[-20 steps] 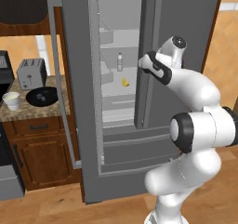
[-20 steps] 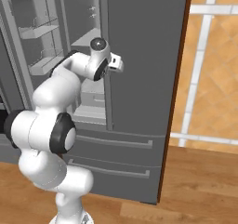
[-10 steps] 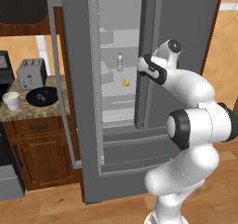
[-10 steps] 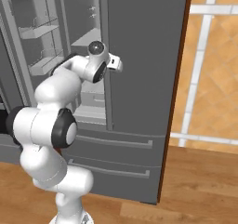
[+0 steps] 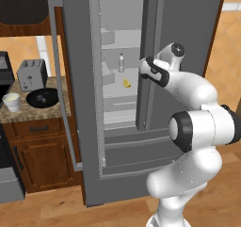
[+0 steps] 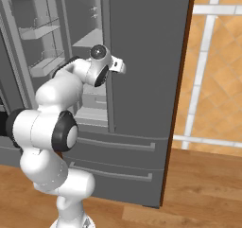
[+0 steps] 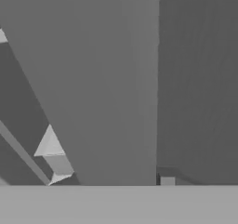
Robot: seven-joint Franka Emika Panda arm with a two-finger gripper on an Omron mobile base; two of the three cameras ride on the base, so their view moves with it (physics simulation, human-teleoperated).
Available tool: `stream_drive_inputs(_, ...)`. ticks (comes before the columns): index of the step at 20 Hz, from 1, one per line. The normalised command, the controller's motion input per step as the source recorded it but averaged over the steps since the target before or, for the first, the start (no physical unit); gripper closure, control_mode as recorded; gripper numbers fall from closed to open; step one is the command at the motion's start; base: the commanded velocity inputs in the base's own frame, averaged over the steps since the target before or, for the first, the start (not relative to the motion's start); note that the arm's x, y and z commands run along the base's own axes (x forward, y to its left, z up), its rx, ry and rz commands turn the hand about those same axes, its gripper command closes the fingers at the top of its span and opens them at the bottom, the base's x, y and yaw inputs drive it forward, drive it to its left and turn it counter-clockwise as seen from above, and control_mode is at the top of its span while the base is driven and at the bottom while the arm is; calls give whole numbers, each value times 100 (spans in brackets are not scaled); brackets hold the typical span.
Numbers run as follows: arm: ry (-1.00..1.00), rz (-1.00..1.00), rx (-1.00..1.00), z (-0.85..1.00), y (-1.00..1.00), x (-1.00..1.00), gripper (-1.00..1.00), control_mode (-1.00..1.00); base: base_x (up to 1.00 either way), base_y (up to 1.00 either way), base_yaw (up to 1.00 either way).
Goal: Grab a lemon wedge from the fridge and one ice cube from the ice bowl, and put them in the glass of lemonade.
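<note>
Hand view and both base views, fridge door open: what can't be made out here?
- Hand: the fingers are hidden behind the wrist and the fridge door edge in the left base view, so open or shut is unclear.
- Hand view: flat grey fridge surfaces too close to identify.
- Ice bowl: the ice cubes are too small to see clearly.
- Lemon wedge: a tiny yellow speck, its shape unclear.
- Glass of lemonade: its contents are unclear.

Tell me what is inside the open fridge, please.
Inside the fridge, a shelf carries the lemon wedge and a small clear bottle behind it. The shut right door covers the rest of the shelves.
</note>
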Motion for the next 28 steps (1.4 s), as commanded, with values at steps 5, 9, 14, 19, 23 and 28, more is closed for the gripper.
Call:
stream_drive_inputs(5,-8,-10,1,16,-43,-47,100,-100,0,0,0)
stream_drive_inputs(9,-14,-27,0,38,-96,-94,100,-100,0,0,0)
stream_drive_inputs(14,-12,-31,2,50,-100,-100,100,-100,0,0,0)
stream_drive_inputs(19,-20,-29,2,51,-84,-100,-100,-100,0,0,0)
stream_drive_inputs(23,-57,-1,-24,-17,19,-100,-100,-100,0,0,0)
stream_drive_inputs(28,-38,-3,-16,24,97,-98,-100,-100,0,0,0)
